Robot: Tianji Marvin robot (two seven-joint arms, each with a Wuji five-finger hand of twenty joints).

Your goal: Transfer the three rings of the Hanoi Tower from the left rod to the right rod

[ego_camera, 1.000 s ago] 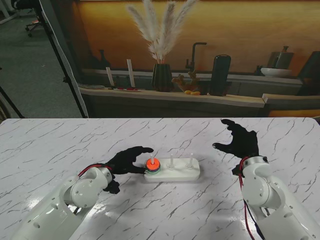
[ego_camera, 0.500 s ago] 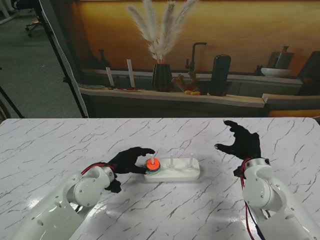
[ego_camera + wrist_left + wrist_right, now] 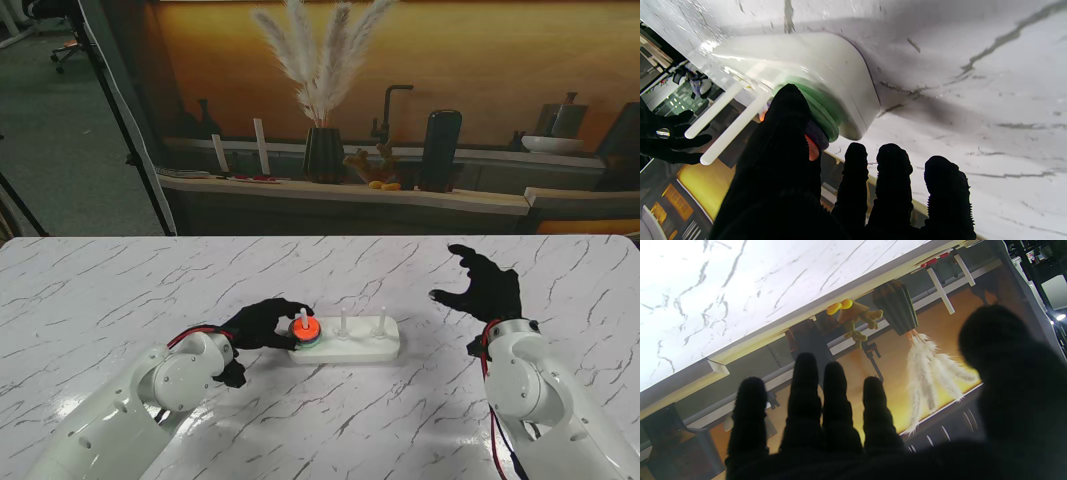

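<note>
The white Hanoi base point(image 3: 365, 348) lies mid-table with three white rods. The left rod point(image 3: 303, 317) carries the ring stack, with the orange ring point(image 3: 306, 328) on top of a darker ring and a green ring point(image 3: 821, 106). My left hand point(image 3: 260, 324), in a black glove, curls around the stack from the left. Its thumb point(image 3: 786, 110) rests against the rings' edge, its index finger curls round their far side, while the other three fingers point(image 3: 890, 176) stay spread and apart from them. All rings sit on the rod. My right hand point(image 3: 478, 284) hovers open to the right of the base, holding nothing.
The middle rod point(image 3: 343, 322) and right rod point(image 3: 382, 316) are bare. Beyond the far table edge runs a counter with a dark vase of pampas grass point(image 3: 323, 150), a tap and bottles. White marble table point(image 3: 120, 290) stretches on all sides.
My left hand has slid right toward the ring stack and its fingers have curled closer around it. My right hand has drifted slightly right and nearer to me.
</note>
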